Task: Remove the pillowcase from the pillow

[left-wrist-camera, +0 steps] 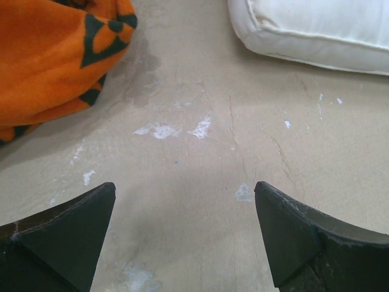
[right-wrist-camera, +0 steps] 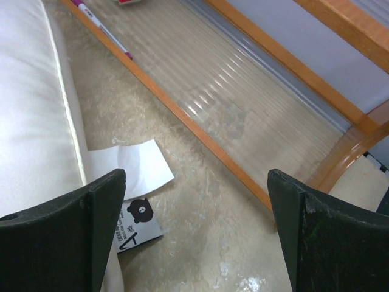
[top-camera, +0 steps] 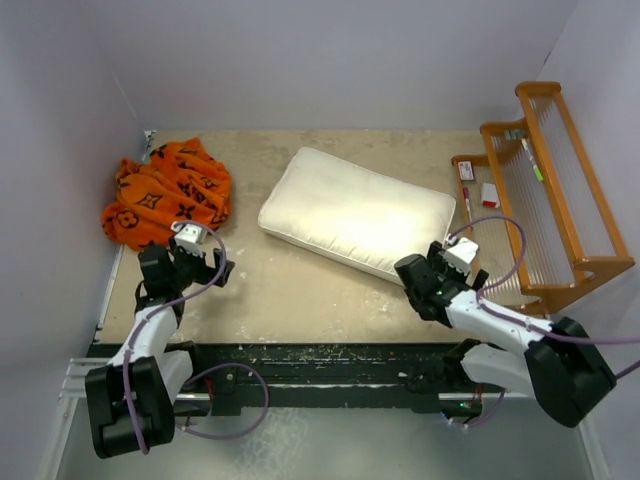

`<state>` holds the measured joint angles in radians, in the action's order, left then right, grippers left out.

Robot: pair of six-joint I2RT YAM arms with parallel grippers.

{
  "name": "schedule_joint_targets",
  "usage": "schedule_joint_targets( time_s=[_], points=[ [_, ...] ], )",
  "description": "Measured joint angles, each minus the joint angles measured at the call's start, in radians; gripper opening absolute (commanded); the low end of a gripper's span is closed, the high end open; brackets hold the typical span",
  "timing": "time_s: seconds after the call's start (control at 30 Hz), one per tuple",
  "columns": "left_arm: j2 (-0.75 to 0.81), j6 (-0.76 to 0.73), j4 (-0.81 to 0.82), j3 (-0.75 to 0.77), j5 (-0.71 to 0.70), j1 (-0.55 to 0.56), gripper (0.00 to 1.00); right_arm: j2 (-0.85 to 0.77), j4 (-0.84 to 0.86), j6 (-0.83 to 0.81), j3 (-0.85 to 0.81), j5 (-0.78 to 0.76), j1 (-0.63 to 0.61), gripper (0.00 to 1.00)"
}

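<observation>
Pillowcase (top-camera: 165,195): bright orange with dark brown motifs, off the pillow and bunched in a loose heap at the upper left of the top view, close to the left wall. In the left wrist view one fold fills the upper left corner.
Pillow (top-camera: 355,212): bare, cream-white, lying flat at the centre of the top view, angled so its long side runs from upper left down to lower right. Well apart from the pillowcase.
Table (top-camera: 300,290): beige, scuffed surface with white flecks.
Left gripper (left-wrist-camera: 185,194): jaws spread wide, nothing between them, only bare table; sits just below the orange heap in the top view, not touching it.
Right gripper (right-wrist-camera: 197,182): jaws spread wide and grasping nothing; sits at the pillow's lower right corner, between the pillow and the rack.
Tag (right-wrist-camera: 137,167): white, sticking out from the pillow's seam onto the table.
Printed card (right-wrist-camera: 138,222): small, with a bear mark, partly under the left finger; cannot tell if it is joined to the tag.
Wooden rack (top-camera: 560,200): orange frame with clear ribbed panel, right edge of the top view.
Marker (right-wrist-camera: 100,27): lying beside the rack's base rail.
</observation>
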<state>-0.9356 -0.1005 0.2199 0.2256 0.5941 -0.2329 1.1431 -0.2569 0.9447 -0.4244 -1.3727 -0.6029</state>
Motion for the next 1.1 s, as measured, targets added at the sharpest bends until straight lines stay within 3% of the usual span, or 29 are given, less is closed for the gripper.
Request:
schedule_joint_targets(
  time_s=[0.23,0.4,0.63,0.77,1.1],
  points=[
    [-0.034,0.035,0.012,0.033,-0.128,0.000,0.99,-0.183,0.296,-0.341,0.084,0.111,0.023,1.00],
    [0.160,0.041,0.019,-0.035,-0.166,0.000,0.99,-0.276,0.385,-0.518,0.084,0.237,0.027,1.00],
    [0.476,0.050,0.024,-0.169,-0.183,0.000,0.99,-0.207,0.497,-0.607,0.091,0.294,0.094,1.00],
    [0.486,0.056,0.003,-0.180,-0.188,0.000,0.99,-0.200,0.624,-0.741,0.176,0.416,0.093,1.00],
    [0.494,0.056,-0.005,-0.183,-0.191,0.000,0.99,-0.463,0.712,-0.800,0.266,0.495,0.162,1.00]
  ],
)
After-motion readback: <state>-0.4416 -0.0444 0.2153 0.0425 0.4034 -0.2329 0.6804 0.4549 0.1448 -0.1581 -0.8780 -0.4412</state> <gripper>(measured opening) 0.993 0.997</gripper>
